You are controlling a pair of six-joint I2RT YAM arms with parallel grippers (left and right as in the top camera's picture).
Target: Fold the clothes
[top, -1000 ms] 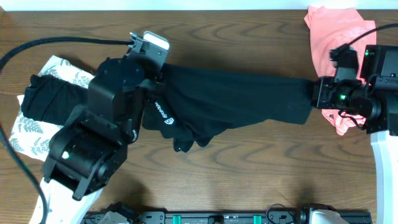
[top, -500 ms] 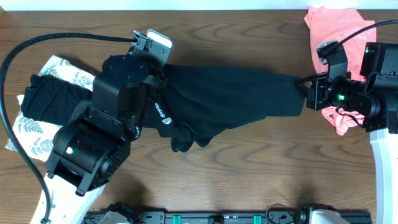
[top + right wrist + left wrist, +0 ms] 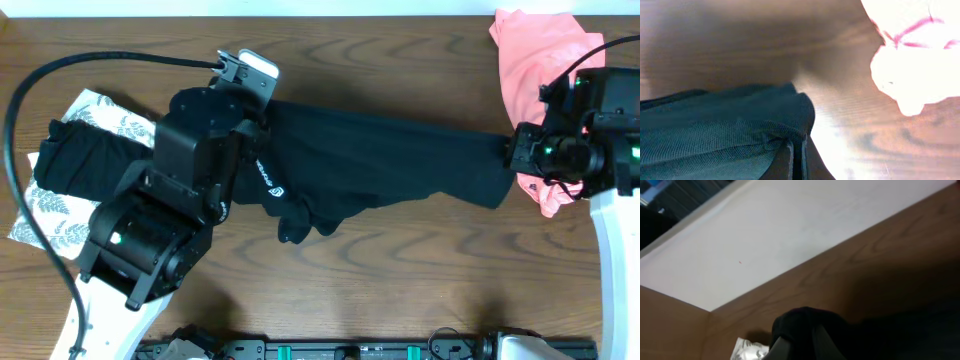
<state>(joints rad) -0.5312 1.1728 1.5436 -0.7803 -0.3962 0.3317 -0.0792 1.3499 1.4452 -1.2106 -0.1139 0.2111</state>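
Black shirt point(image 3: 400, 160) lies stretched across the table point(image 3: 400, 290).

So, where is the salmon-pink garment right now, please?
Overhead, the salmon-pink garment lies top-right on the table, partly beneath the right gripper, beside the stretched black shirt.

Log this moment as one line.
left gripper: shut on shirt | right gripper: shut on shirt | shirt: stretched between them over table
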